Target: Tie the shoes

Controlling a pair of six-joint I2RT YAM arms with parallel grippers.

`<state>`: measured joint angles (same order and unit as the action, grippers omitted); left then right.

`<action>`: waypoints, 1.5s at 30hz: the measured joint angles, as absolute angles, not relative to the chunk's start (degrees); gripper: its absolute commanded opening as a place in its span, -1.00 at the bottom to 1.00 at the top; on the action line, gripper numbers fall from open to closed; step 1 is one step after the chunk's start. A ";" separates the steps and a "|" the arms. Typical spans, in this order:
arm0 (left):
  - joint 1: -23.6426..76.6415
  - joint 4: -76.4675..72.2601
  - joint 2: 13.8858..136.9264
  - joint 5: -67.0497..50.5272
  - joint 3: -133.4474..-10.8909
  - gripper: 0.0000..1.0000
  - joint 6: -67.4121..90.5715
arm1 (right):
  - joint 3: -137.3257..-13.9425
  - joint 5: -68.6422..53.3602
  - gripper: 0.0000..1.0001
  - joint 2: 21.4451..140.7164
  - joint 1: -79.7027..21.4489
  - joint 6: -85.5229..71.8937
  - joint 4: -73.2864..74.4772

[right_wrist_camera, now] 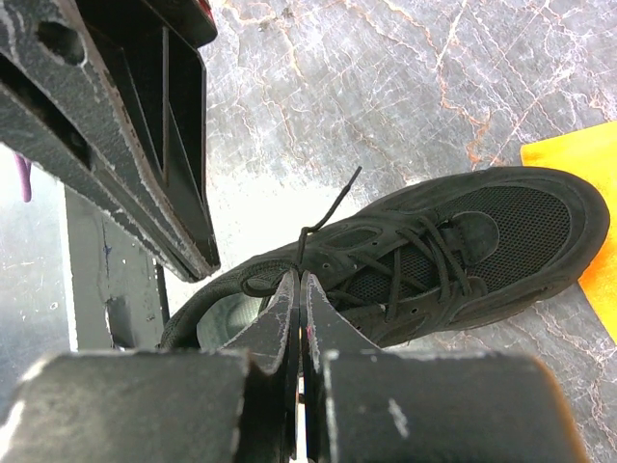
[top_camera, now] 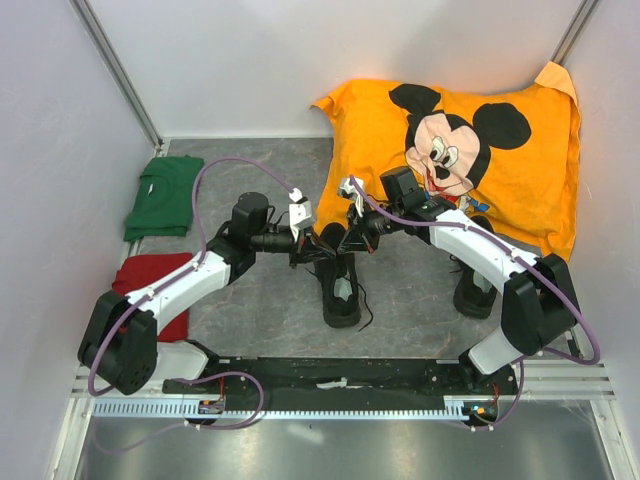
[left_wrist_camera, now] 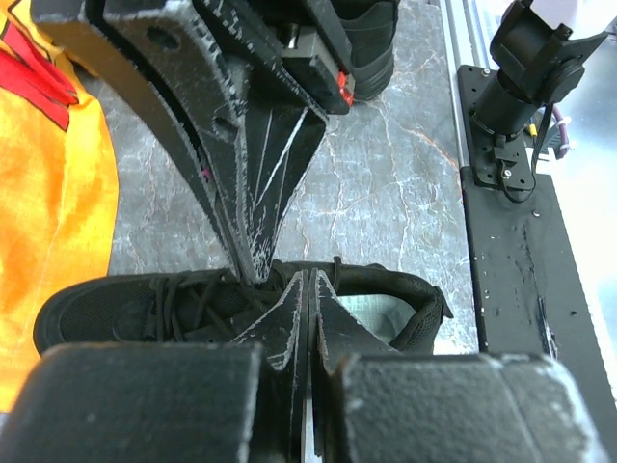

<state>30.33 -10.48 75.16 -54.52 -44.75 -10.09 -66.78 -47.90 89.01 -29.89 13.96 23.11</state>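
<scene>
One black shoe lies in the middle of the table, toe toward the far side, its pale insole showing. Both grippers meet just above its lace area. My right gripper is shut at the shoe's tongue, and a thin black lace rises from its tips beside a small loop. My left gripper is shut over the same shoe; I cannot make out a lace between its fingers. The second shoe stands to the right, partly hidden by the right arm.
An orange Mickey Mouse towel lies at the back right, close to the shoes. A green shirt and a red cloth lie at the left. The black base rail runs along the near edge.
</scene>
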 measured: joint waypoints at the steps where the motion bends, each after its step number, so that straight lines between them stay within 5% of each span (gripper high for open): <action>1: 30.17 -10.17 75.05 -54.33 -44.75 -0.88 -9.96 | -66.78 -47.88 -1.00 89.01 -29.89 13.93 23.09; 3: 29.95 -9.69 74.81 -53.78 -44.75 -0.58 -9.87 | -66.76 -47.86 -1.00 89.01 -29.87 13.87 22.87; 13: 30.06 -9.52 75.02 -52.69 -43.46 -0.16 -8.54 | -66.32 -47.75 -1.00 88.99 -29.89 13.19 21.34; 19: 30.87 -10.85 76.99 -52.58 -43.16 -0.15 -6.22 | -66.30 -47.72 -1.00 89.01 -29.87 12.93 20.95; 23: 30.94 -11.49 78.15 -52.38 -42.94 -0.38 -4.71 | -66.28 -47.72 -1.00 89.01 -29.89 12.53 20.51; 33: 30.96 -12.60 80.20 -50.85 -42.94 -0.19 -2.22 | -66.26 -47.75 -1.00 88.99 -29.87 12.12 20.16; 45: 30.96 -14.46 80.64 -49.04 -43.05 -0.37 2.22 | -66.26 -48.18 -1.00 89.01 -29.91 11.99 20.14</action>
<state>30.96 -14.46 80.64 -49.04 -43.05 2.22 -66.26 -48.18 89.01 -29.91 11.99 20.14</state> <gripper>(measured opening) 0.340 0.007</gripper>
